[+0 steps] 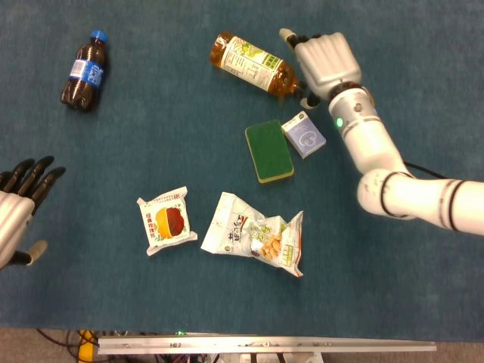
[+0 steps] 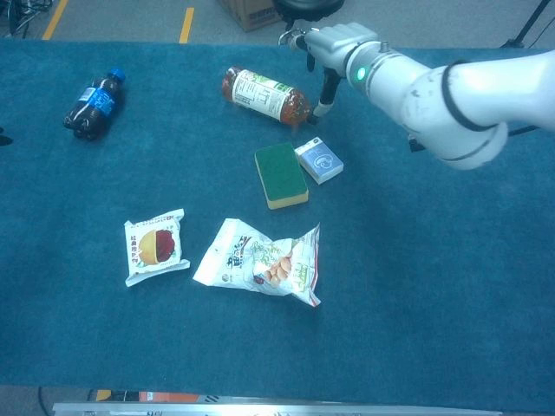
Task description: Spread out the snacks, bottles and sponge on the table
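Observation:
An amber tea bottle (image 1: 251,63) (image 2: 263,93) lies on its side at the back centre of the blue table (image 1: 408,287). My right hand (image 1: 326,63) (image 2: 334,42) hovers at its cap end with fingers apart, holding nothing. In front lie a green sponge (image 1: 268,150) (image 2: 280,175) and a small blue packet (image 1: 304,134) (image 2: 319,161), touching each other. A cola bottle (image 1: 83,69) (image 2: 94,104) lies at the far left. A small snack packet (image 1: 166,221) (image 2: 156,247) and a larger snack bag (image 1: 257,236) (image 2: 260,263) lie near the front. My left hand (image 1: 15,219) is open at the left edge.
The right arm (image 1: 393,181) (image 2: 451,87) reaches in across the table's right half. A metal rail (image 1: 265,345) runs along the front edge. Beyond the far edge stand a cardboard box (image 2: 247,12) and a chair base (image 2: 303,33).

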### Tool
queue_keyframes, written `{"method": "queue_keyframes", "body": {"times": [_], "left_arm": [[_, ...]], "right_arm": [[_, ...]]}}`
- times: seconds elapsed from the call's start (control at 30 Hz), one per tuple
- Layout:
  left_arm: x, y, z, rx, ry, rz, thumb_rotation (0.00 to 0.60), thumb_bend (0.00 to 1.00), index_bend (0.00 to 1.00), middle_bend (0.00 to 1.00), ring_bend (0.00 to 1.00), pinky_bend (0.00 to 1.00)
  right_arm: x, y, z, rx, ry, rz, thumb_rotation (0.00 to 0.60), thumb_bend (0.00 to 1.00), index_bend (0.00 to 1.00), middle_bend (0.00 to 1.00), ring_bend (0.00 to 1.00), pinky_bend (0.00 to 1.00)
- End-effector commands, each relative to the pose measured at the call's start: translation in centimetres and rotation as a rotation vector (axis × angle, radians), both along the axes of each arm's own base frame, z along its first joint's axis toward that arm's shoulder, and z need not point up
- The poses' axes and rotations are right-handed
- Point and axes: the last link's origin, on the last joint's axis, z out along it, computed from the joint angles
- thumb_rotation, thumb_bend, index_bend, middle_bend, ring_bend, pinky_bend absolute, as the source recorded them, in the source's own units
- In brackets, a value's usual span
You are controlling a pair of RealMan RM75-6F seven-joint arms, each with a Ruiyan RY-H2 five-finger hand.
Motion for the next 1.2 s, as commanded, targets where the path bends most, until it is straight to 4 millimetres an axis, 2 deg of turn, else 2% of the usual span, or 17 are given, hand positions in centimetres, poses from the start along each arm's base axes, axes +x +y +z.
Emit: {"method": "queue_keyframes", "body": {"times": [0.03, 0.2, 0.4, 0.97, 1.13, 1.2], "left_arm": [[-0.2, -0.4, 0.2, -0.002, 0.0, 0.005, 0.6, 0.24, 0.0, 0.0, 0.0, 0.16], [-0.4, -1.0, 0.5, -0.001, -0.005, 0.011, 0.6, 0.24, 0.0, 0.0, 0.0, 0.16], [-0.6, -1.3, 0.5, -0.014, -0.001, 0.012, 0.6, 0.24, 0.0, 0.0, 0.0, 0.16], [0.2, -2.0, 0.2, -0.051, -0.009, -0.008, 0.6, 0.24, 0.0, 0.0, 0.0, 0.16], [0.3, -2.3, 0.2, -0.064, -0.009, -0.011, 0.6, 0.24, 0.0, 0.0, 0.0, 0.16], [0.4, -2.3, 0.2, -0.07, -0.01, -0.011, 0.6, 0.24, 0.0, 0.0, 0.0, 0.16]], "right_arm": [[0.7, -0.5, -1.3, 0.007, 0.011, -0.013, 0.6, 0.1, 0.0, 0.29, 0.29, 0.44], [0.8, -1.0, -2.5, 0.041, 0.01, -0.044, 0.6, 0.1, 0.0, 0.29, 0.29, 0.44], [0.4, -1.5, -2.9, 0.044, 0.026, -0.059, 0.6, 0.11, 0.0, 0.29, 0.29, 0.44], [1.2, -2.4, -5.3, 0.018, 0.04, -0.086, 0.6, 0.15, 0.0, 0.29, 0.28, 0.44], [1.4, -2.1, -6.0, 0.025, 0.054, -0.078, 0.6, 0.15, 0.02, 0.29, 0.28, 0.44], [1.5, -2.0, -6.4, 0.029, 0.064, -0.073, 0.6, 0.15, 0.07, 0.29, 0.28, 0.44]]}}
